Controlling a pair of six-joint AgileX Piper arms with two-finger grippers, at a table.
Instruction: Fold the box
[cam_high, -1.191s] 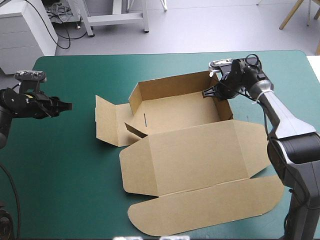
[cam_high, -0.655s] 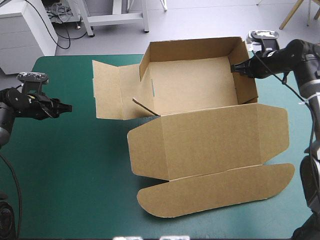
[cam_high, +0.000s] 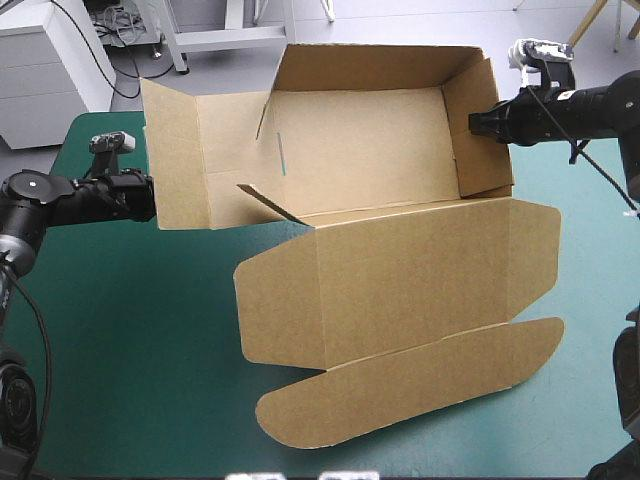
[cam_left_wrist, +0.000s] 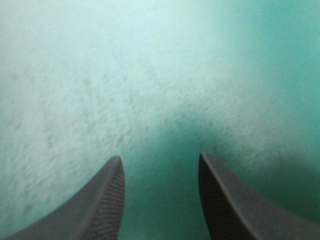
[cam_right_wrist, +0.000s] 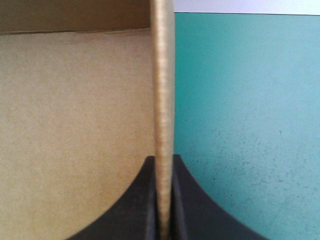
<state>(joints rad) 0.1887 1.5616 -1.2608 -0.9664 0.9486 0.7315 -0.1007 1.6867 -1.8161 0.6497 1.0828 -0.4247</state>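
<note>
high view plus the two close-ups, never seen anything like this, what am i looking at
Two robot arms work at a table with a teal-green cover. The high view looks down from behind them; each close-up comes from a camera on one wrist, looking along its claw. Between them is a brown cardboard box, a cut sheet partly folded: walls raised, lid flat. The right claw, two black fin-shaped fingers, is shut on the box's right wall. The left claw is open near the left flap, holding nothing.
</note>
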